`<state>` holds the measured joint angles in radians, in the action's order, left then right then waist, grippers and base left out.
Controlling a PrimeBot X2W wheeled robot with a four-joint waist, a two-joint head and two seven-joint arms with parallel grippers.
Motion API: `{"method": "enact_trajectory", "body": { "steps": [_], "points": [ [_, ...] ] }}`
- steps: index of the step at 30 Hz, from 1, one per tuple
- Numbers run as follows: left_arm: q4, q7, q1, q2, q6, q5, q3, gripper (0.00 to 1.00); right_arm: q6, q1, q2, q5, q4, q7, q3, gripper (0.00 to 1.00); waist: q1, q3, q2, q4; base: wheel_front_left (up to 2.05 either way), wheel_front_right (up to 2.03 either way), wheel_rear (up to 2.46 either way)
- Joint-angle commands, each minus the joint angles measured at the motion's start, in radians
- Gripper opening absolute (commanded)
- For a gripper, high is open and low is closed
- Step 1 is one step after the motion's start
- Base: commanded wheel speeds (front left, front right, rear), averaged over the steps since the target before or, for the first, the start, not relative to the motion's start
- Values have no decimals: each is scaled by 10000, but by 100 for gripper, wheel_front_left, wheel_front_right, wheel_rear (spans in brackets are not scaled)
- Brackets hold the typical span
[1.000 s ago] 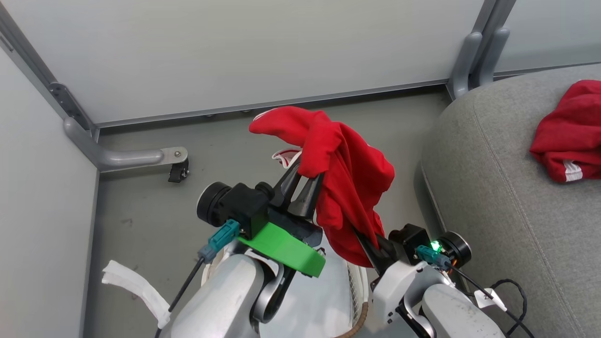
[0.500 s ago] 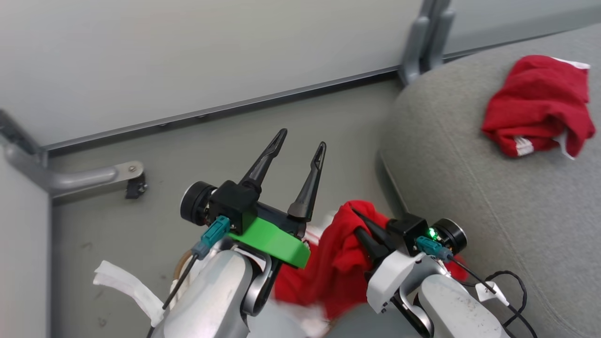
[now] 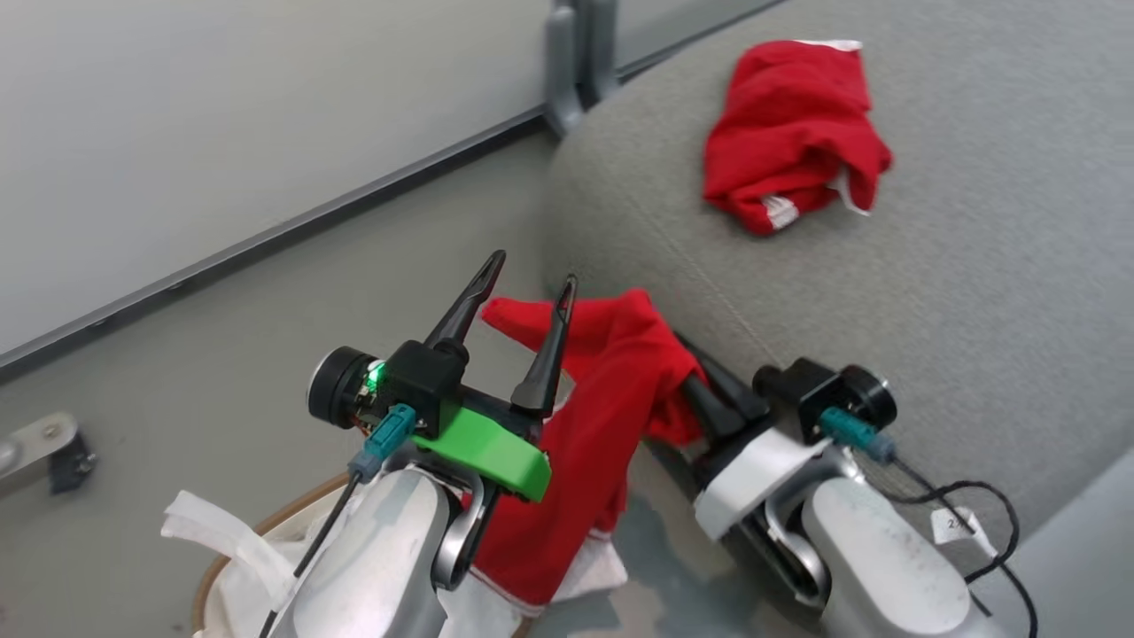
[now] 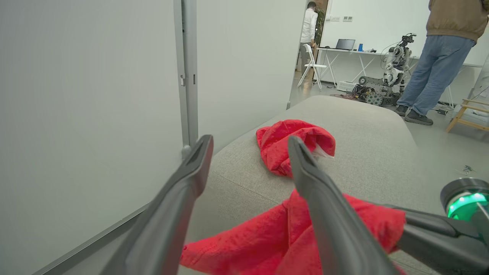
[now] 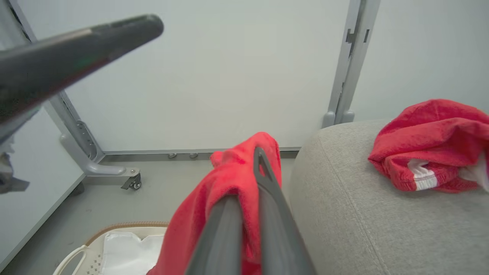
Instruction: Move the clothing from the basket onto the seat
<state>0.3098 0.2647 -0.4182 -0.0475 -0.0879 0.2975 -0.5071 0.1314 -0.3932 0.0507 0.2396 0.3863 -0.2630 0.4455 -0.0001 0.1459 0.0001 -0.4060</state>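
My right gripper (image 3: pixel 687 372) is shut on a red piece of clothing (image 3: pixel 594 416), which hangs from it beside the seat's (image 3: pixel 974 266) rounded edge and above the basket (image 3: pixel 266 523). The right wrist view has the fabric (image 5: pixel 214 202) draped over the shut fingers (image 5: pixel 271 217). My left gripper (image 3: pixel 529 270) stands open just left of the cloth, with nothing between its fingers (image 4: pixel 183 191). A second red garment (image 3: pixel 788 133) with white trim lies crumpled on the grey seat (image 4: pixel 374 152). The basket (image 5: pixel 95 236) with its white liner (image 5: pixel 126 248) sits on the floor below.
White partition panels (image 3: pixel 221 133) on grey posts (image 3: pixel 576 53) stand close behind; a caster foot (image 5: pixel 131 183) juts onto the floor. A person in jeans (image 4: pixel 439 57), another robot (image 4: pixel 393 61) and a table are far beyond the seat.
My left gripper let go of the red garment and opened; the cloth now hangs from the right gripper alone. The head camera has swung right, towards the seat.
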Motion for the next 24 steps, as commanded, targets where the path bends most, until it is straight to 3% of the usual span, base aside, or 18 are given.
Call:
{"method": "enact_trajectory", "body": {
  "steps": [1, 6, 11, 19, 24],
  "points": [
    [103, -6, 12, -57, -79, -148, 37, 100, -14, -239, 14, -30, -237, -24, -237, 0, 1, 511, -1, -1330, 0, 0, 0],
    [425, -6, -357, -68, -236, -208, -85, 100, -14, -1106, 35, -632, -1044, -24, -1303, 0, 1, 1068, -1, -1461, 0, 0, 0],
    [689, -6, -706, -65, -334, -408, -182, 100, -14, -2117, 666, -889, -2056, -22, -2147, 0, 1, 1690, -1, -1508, 0, 0, 0],
    [871, -6, -1027, -66, -399, -943, 103, 100, -14, -4496, 2594, -1322, -2568, -21, -3030, 0, 1, 2663, -1, -1383, 0, 0, 0],
    [953, -6, -1248, -67, -416, -1095, 80, 100, -14, -5953, 3659, -1649, -1828, -17, -3828, 0, 1, 3259, -1, -865, 0, 0, 0]
  ]
}}
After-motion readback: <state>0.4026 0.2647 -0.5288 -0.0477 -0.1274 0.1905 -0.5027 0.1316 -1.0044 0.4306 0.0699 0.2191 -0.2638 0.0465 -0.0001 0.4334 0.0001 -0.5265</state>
